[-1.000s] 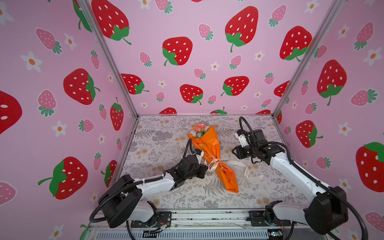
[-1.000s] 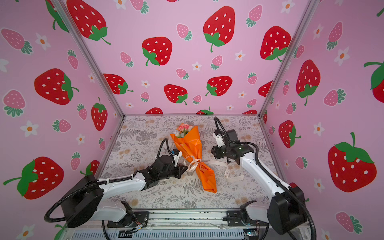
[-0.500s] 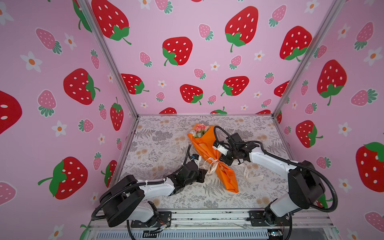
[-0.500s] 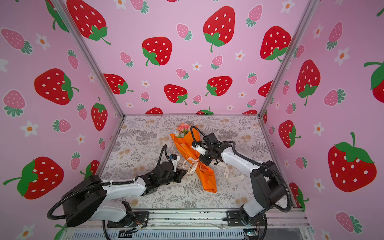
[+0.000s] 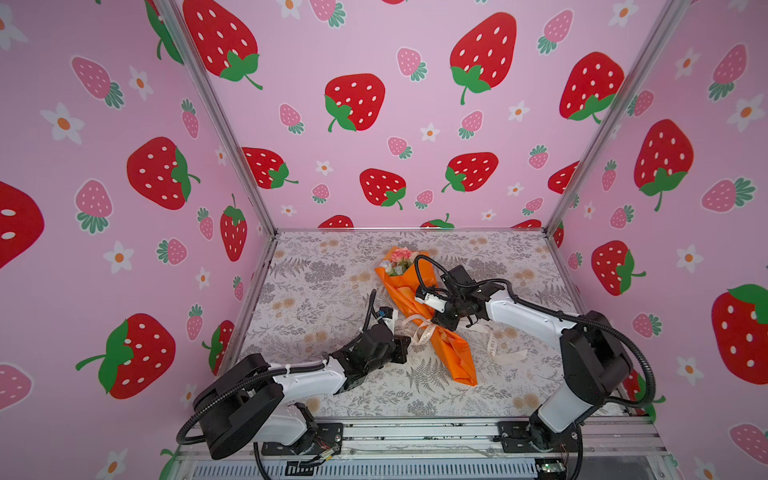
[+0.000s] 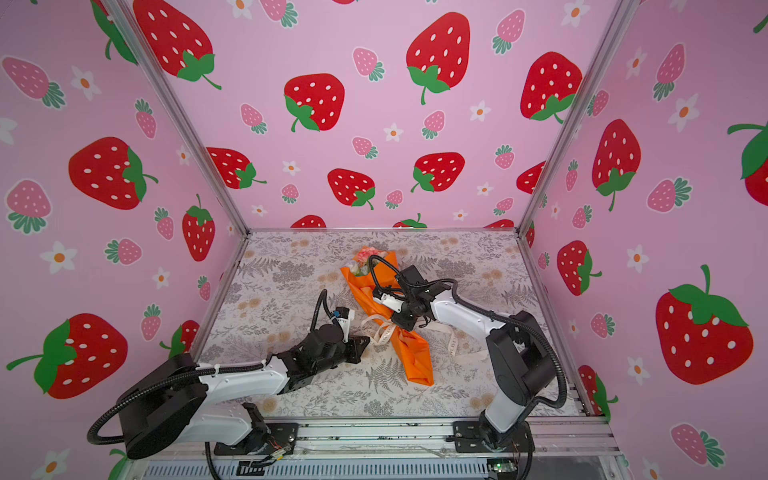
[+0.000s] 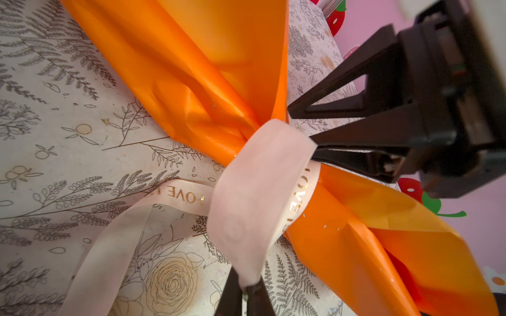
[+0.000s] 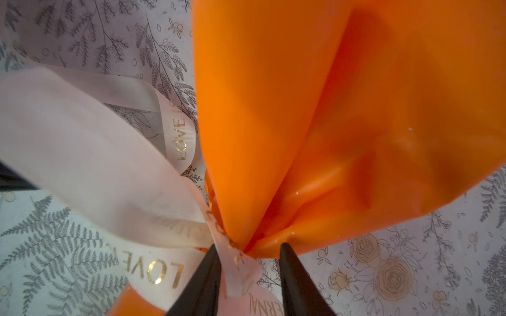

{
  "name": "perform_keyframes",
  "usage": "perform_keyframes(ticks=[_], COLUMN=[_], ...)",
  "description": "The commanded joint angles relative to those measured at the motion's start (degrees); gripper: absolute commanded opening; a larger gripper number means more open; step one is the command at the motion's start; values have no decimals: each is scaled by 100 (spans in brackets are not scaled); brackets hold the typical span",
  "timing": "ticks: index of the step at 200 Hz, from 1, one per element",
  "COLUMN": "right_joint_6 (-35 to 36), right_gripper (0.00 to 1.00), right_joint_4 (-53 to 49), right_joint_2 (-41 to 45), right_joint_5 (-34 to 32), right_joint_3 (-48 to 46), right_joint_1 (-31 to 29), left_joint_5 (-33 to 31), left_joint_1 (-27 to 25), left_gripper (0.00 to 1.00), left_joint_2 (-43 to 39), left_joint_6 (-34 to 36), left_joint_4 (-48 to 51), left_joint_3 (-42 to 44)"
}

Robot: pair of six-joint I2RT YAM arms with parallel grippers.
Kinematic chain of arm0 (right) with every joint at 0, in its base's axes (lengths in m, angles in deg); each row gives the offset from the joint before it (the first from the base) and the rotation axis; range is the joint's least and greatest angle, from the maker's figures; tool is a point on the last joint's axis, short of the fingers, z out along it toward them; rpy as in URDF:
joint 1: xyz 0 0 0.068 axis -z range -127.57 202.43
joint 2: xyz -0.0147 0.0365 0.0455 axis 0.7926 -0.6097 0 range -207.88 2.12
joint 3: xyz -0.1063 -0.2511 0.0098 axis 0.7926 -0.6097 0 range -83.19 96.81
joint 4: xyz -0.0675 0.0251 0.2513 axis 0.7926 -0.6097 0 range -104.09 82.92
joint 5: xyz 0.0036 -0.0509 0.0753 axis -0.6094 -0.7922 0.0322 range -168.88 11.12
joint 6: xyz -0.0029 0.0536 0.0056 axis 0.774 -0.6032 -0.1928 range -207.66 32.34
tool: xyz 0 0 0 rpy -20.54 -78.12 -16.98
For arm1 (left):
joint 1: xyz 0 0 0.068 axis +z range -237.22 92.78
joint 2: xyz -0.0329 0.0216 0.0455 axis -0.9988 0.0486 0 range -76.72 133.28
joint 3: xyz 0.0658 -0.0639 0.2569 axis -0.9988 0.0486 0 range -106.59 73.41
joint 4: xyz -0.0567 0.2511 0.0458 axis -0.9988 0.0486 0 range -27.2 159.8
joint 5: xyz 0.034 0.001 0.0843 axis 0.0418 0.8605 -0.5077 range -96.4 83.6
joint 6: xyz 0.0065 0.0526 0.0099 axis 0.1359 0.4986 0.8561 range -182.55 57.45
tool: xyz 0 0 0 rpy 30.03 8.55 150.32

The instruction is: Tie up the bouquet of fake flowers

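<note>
- In both top views the bouquet (image 5: 400,258) lies slantwise near the middle of the table. Its pink, peach and whitish heads and some green leaves show at the far end. The stems are hidden inside the orange paper (image 5: 453,357), and the right arm (image 5: 523,313) covers part of the wrap.
- In a top view the left gripper (image 6: 365,341) sits just beside the ribbon (image 6: 380,332) at the paper's waist, and the right gripper (image 6: 402,322) is over the waist. Their tips are too small to read here. Bare table (image 6: 291,266) lies open to the bouquet's left and beyond its heads.
- Left wrist: the left gripper (image 7: 244,291), cut off by the frame edge, is closed with a loop of the ribbon (image 7: 246,205) pinched between its tips. The flower heads are out of frame.
- Right wrist: the right gripper (image 8: 249,247) stands partly open. Its tips straddle a ribbon tail at the waist without clamping it. Orange paper fills most of the frame, hiding the flowers.
</note>
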Motion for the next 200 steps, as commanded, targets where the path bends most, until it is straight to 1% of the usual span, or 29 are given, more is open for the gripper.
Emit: perform_keyframes(ticks=[1,17,26,38,56,84,124,147,167,184,200], right_joint_6=[256,226,190,150,-45,-701,-1570,-1906,-2052,-2219,-2580], right_gripper=[35,29,23,18,6,5,5,6,7,6,7], right_joint_4=[-284,-193,-142,-81,84,563,1772,2072,2156,2185,2221], right_joint_2=[-106,-100,-84,-45,101,539,1314,1509,1526,1507,1493], right_joint_5=[-51,-111,-161,-102,-168,-636,-812,-936,-801,-514,-9], right_joint_3=[83,83,81,107,68,-246,-1011,-1276,-1390,-1428,-1448], right_joint_1=[-79,-113,-136,-160,-169,-173,-153,-136,-126,-125,-94], left_joint_5=[-123,-112,-103,-94,-109,-331,-494,-475,-231,-51,-26], left_joint_1=[-16,-17,-16,-23,-32,-47,-51,-99,-135,-149,-157], left_gripper=[9,9,9,9,9,8,8,8,12,14,18], left_joint_2=[-134,-123,-112,-87,-77,-99,-204,-170,-42,94,110], left_joint_6=[-43,-34,-34,-34,-50,-261,-426,-370,-184,-41,-23], left_joint_4=[-45,-33,-42,-41,-28,-2,54,248,282,475,523], left_joint_3=[32,23,9,-1,-13,117,355,368,304,122,58])
